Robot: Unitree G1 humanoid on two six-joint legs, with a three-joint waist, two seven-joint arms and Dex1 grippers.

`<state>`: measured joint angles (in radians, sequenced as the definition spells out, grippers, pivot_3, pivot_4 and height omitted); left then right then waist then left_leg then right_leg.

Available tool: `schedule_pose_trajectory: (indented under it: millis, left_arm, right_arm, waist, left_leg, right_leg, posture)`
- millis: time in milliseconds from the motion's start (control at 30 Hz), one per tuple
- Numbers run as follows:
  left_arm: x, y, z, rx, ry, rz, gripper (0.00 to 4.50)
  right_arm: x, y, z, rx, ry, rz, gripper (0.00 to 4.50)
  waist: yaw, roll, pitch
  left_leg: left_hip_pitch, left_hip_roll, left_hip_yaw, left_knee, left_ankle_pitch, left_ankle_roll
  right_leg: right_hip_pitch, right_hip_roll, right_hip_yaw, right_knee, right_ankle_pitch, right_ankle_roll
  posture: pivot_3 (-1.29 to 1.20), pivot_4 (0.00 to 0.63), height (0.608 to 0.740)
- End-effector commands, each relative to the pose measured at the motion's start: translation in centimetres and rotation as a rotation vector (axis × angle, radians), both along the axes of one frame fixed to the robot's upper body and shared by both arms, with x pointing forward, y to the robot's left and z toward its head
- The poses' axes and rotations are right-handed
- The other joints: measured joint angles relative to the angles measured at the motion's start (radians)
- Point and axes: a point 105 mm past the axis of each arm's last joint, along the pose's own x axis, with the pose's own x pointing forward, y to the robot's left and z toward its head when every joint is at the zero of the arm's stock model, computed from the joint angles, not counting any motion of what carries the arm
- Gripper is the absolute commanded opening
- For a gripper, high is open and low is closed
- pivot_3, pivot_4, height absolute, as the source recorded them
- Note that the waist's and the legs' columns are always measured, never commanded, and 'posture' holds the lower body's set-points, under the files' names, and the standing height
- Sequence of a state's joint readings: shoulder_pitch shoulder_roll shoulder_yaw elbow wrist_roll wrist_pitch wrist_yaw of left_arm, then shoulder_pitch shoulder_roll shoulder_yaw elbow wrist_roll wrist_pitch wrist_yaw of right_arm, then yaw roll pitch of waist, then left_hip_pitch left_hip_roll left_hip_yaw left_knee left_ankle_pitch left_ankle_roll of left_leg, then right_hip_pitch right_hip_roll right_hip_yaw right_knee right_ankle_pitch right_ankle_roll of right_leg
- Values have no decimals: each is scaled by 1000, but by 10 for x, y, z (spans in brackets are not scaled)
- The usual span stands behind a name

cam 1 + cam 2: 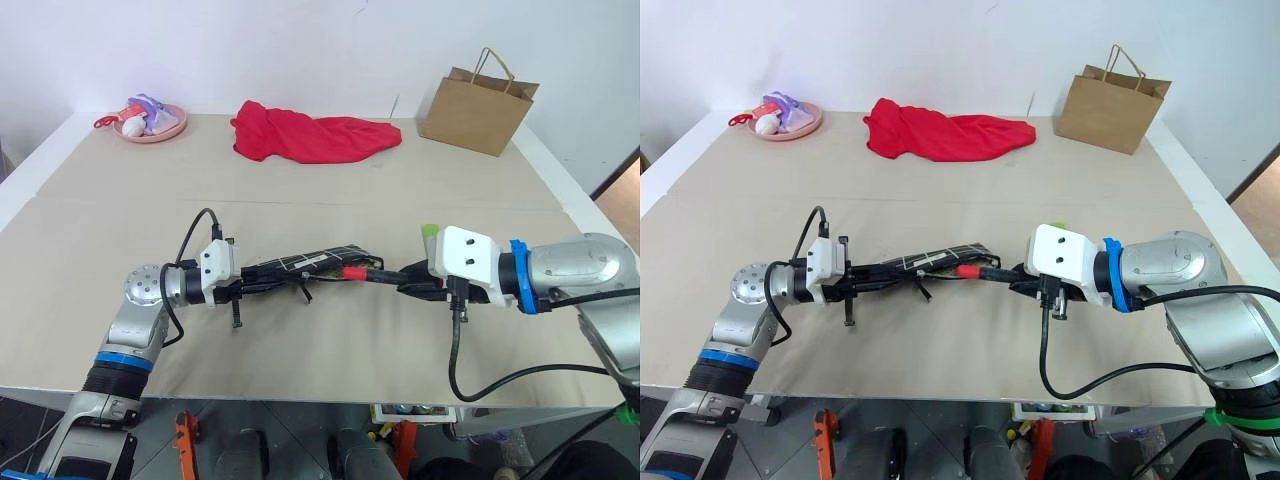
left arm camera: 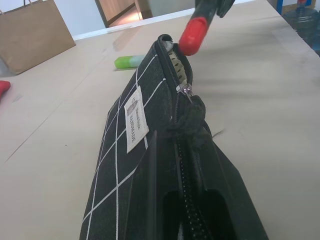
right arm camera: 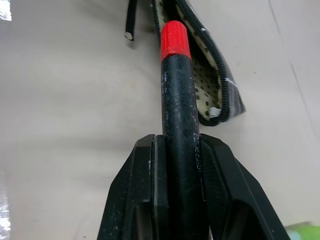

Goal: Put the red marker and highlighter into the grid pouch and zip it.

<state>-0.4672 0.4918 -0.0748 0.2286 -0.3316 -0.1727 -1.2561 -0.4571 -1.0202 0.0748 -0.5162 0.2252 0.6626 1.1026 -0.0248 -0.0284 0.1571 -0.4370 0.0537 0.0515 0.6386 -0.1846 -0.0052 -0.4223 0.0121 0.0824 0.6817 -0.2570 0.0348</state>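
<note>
Red marker (image 3: 176, 100) was clamped by its black end in the right hand (image 3: 180, 150), red tip at the open mouth of the grid pouch (image 2: 130, 145), which the closed left hand (image 1: 245, 285) gripped above the table (image 1: 330, 190). Highlighter (image 2: 128, 61) lay on the table beyond.

The flat black grid-lined fabric pouch (image 1: 305, 262) lies mid-table, with the slim red-and-black marker (image 1: 365, 273) at its open right end. The short pale-green highlighter (image 1: 429, 232) lies farther right on the table. Behind them, a crumpled red cloth (image 1: 310, 137) sits between a pink plate (image 1: 150, 127) at left and a brown paper bag (image 1: 477, 108) at right.

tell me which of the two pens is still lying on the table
The highlighter, pale green, lies on the table beyond the right pincer; the red marker is held at the grid pouch mouth.
</note>
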Motion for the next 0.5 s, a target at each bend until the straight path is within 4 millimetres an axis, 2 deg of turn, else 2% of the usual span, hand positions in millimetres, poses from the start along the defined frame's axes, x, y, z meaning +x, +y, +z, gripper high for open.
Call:
schedule_pose_trajectory:
  millis: [33,167,367,500]
  left_arm:
    - [-1,0,7,-5,-30,-9,0]
    - [-1,0,7,-5,-30,-10,0]
    - [-1,-1,7,-6,-29,-11,0]
    - [-1,-1,7,-7,-29,-10,0]
  right_arm:
    - [7,-2,8,-18,-58,-12,640]
    - [13,2,9,-17,-71,7,640]
    - [21,13,0,-51,-65,54,640]
    - [27,32,-2,-41,-68,114,640]
  waist:
    - [0,0,0]
    - [0,0,0]
    - [0,0,0]
    - [-2,0,0]
  left_leg:
    - [0,0,0,0,0,0]
    - [0,0,0,0,0,0]
    - [0,0,0,0,0,0]
    - [0,0,0,0,0,0]
  right_leg:
    - [0,0,0,0,0,0]
    - [0,0,0,0,0,0]
    - [0,0,0,0,0,0]
    - [0,0,1,0,0,0]
  posture:
    - [0,150,740]
    - [0,150,740]
    - [0,150,740]
    - [0,150,740]
